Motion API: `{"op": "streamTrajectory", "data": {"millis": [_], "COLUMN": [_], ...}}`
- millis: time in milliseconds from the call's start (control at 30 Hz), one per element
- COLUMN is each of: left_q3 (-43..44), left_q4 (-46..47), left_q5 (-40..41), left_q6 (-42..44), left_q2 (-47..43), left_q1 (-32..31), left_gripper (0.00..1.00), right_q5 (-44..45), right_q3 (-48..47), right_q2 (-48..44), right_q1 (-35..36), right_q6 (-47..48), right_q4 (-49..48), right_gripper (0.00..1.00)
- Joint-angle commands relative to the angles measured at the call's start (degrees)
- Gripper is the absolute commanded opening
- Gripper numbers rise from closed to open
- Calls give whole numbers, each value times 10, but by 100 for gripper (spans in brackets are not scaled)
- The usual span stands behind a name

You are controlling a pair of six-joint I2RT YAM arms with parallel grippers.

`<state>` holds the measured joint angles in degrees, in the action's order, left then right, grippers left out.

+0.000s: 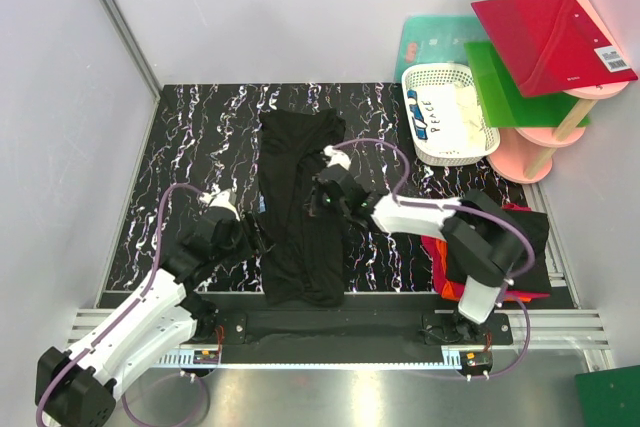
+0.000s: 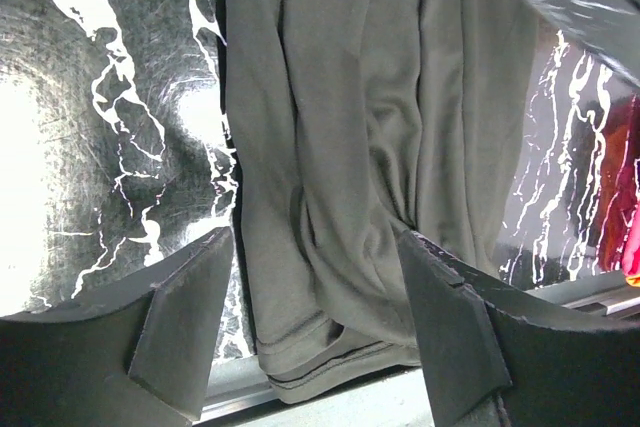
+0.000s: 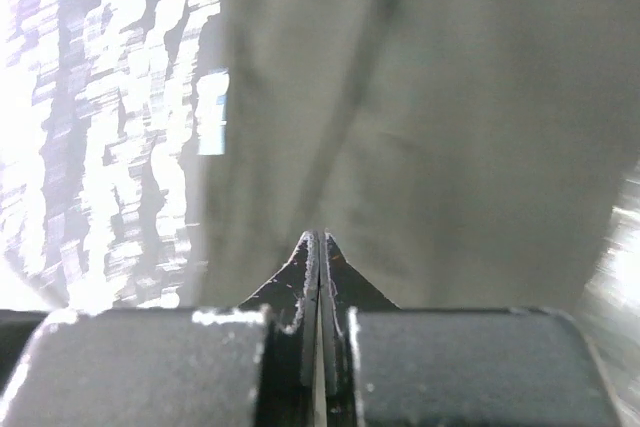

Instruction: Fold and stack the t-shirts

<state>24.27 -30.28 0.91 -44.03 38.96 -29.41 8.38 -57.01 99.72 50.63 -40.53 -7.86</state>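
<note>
Black t-shirt (image 1: 300,217), ahead of parted left fingers (image 2: 180,332), beneath closed right fingers (image 3: 292,295)

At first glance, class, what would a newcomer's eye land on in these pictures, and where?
A black t-shirt lies as a long strip down the middle of the marbled table, with the open left gripper at its left edge and the shut right gripper over its middle. A bright red board tops the pink stand at the far right.

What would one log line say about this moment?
black t-shirt: long strip, mid-table | left gripper: open beside its left edge | right gripper: shut over it
</note>
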Motion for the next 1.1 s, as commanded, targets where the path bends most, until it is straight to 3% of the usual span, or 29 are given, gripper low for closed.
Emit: {"op": "streamTrajectory", "data": {"millis": [0, 67, 167, 267, 300, 367, 700, 900, 1067], "left_q3": [-9, -10, -6, 0, 2, 6, 6, 6, 3], "left_q4": [17, 17, 17, 17, 17, 17, 21, 22, 21], "left_q5": [19, 22, 28, 34, 37, 39, 52, 54, 55], "left_q6": [-3, -4, -5, 0, 2, 4, 9, 8, 7], "left_q2": [-3, 4, 9, 13, 16, 22, 42, 40, 37], "left_q1": [-3, -3, -3, -3, -3, -3, -3, -3, -3], "left_gripper": [72, 72, 72, 72, 72, 72, 73, 73, 73], "right_q5": [-142, -166, -179, -181, -181, -183, -173, -184, -198], "right_q3": [-78, -113, -146, -150, -150, -149, -95, -71, -60], "right_q2": [59, 77, 108, 121, 123, 124, 83, 80, 85], "right_q1": [3, 3, 3, 4, 3, 3, 3, 4, 4], "right_q6": [-24, -31, -31, -35, -37, -40, -64, -78, -89], "right_q4": [-79, -62, -35, -26, -23, -14, 18, 22, 5], "right_gripper": [3, 12, 15, 39, 52, 58, 50, 35, 36]}}
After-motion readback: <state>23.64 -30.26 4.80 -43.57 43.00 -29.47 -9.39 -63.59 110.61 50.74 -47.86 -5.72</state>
